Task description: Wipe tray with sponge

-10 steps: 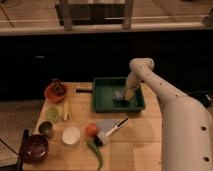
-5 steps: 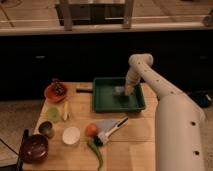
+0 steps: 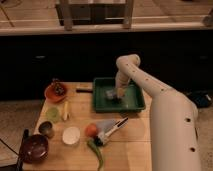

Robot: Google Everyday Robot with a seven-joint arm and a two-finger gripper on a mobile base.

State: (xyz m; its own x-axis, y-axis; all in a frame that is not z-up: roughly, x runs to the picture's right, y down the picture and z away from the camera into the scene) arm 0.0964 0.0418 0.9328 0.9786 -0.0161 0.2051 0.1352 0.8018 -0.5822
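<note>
A dark-green tray [image 3: 131, 104] with a raised rim lies at the back of the wooden table. My white arm comes in from the right and bends down into it. My gripper [image 3: 117, 93] is low inside the tray, left of its middle. A small pale grey-blue sponge [image 3: 111, 96] sits under the gripper, against the tray floor. The arm hides part of the tray's right side.
In front of the tray lies a flat grey-blue sheet [image 3: 102, 126] with a knife [image 3: 112, 131] and an orange fruit [image 3: 90, 130]. Left stand an orange bowl [image 3: 55, 92], a green cup [image 3: 52, 114], a white bowl [image 3: 71, 135], a tin [image 3: 46, 129] and a dark-red bowl [image 3: 34, 148].
The gripper and the sponge have slid leftward across the tray floor, from its right part toward its left part. The arm's elbow has swung left with them.
</note>
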